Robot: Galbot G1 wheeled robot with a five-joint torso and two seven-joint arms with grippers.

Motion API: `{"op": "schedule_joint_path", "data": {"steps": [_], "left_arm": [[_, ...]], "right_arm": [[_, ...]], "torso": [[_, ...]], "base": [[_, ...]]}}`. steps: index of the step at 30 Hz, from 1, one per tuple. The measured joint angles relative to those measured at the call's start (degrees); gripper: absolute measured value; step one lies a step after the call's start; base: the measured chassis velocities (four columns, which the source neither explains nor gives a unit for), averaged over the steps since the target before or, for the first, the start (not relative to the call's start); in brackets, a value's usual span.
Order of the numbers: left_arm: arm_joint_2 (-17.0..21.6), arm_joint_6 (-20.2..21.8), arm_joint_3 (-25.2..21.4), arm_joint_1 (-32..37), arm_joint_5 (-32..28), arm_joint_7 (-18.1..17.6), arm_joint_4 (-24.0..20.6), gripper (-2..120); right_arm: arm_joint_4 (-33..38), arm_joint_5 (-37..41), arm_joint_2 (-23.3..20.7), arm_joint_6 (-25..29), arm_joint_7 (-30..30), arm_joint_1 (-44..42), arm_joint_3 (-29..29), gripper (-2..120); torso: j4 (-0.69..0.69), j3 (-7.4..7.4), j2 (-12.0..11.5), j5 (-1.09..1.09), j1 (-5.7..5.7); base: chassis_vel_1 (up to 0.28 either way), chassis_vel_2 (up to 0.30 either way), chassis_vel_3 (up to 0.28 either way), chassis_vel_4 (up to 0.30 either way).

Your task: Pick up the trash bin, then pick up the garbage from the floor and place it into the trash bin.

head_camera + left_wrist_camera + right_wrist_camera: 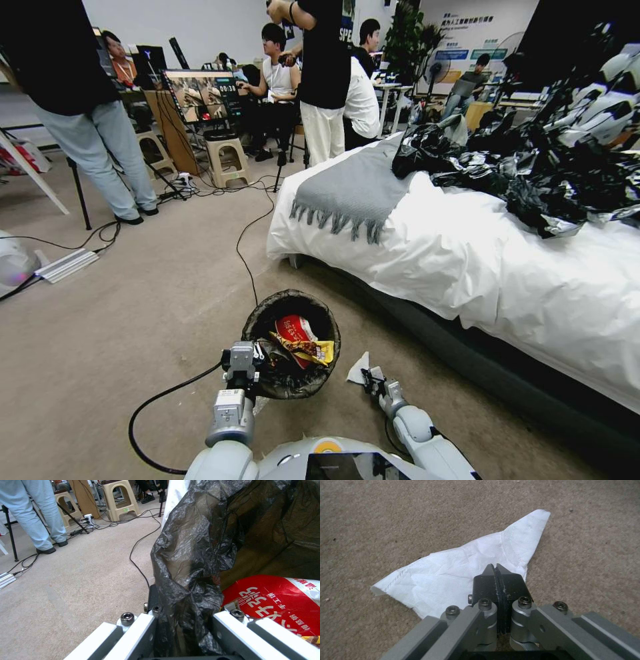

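Observation:
The trash bin [267,313], lined with a crinkled black bag, hangs tilted just above the carpet in front of me. My left gripper [257,355] is shut on its left rim, and the black bag [186,562] is bunched between its fingers. Inside lie a red-and-white pack [295,329] [276,600] and a yellow wrapper [315,349]. Right of the bin, a white paper scrap [359,368] [460,565] of garbage lies on the carpet. My right gripper [369,383] [495,566] is down on it, its fingertips pressed together on the scrap's near part.
A bed with white sheets [467,267], a grey fringed blanket [353,187] and a heap of shiny black plastic [533,160] fills the right side. A black cable [248,253] runs across the carpet to the bin. People, stools [227,160] and a tripod stand at the back left.

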Motion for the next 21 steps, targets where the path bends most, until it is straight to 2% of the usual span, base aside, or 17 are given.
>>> {"op": "schedule_joint_path", "data": {"steps": [11, 13, 15, 21], "left_arm": [[0.0, 0.1, 0.3, 0.0, -0.2, 0.0, -0.1, 0], [0.0, 0.1, 0.6, -0.1, -0.1, 0.0, -0.1, 0], [0.0, 0.1, 0.6, -0.1, -0.1, 0.0, -0.1, 0], [-0.1, 0.1, 0.8, 0.0, 0.1, 0.0, 0.0, 0]], "right_arm": [[-0.1, -1.2, 0.0, 1.1, -0.5, 0.6, 0.7, 0], [-0.2, -1.3, 0.3, 1.1, -0.5, 0.8, 0.6, 8], [-0.3, -1.4, 0.4, 1.1, -0.5, 0.8, 0.6, 10], [-2.6, -2.5, 1.7, 1.8, -0.5, 1.4, 0.0, 38]], "torso": [[0.0, 0.0, 0.0, 0.0, 0.0], [0.0, 0.0, 0.0, 0.0, 0.0], [0.0, 0.0, 0.0, 0.0, 0.0], [0.0, 0.0, 0.0, 0.0, 0.0]], "base": [[0.0, 0.0, 0.0, 0.0], [0.0, 0.0, 0.0, 0.0], [0.0, 0.0, 0.0, 0.0], [0.0, 0.0, 0.0, 0.0]]}}
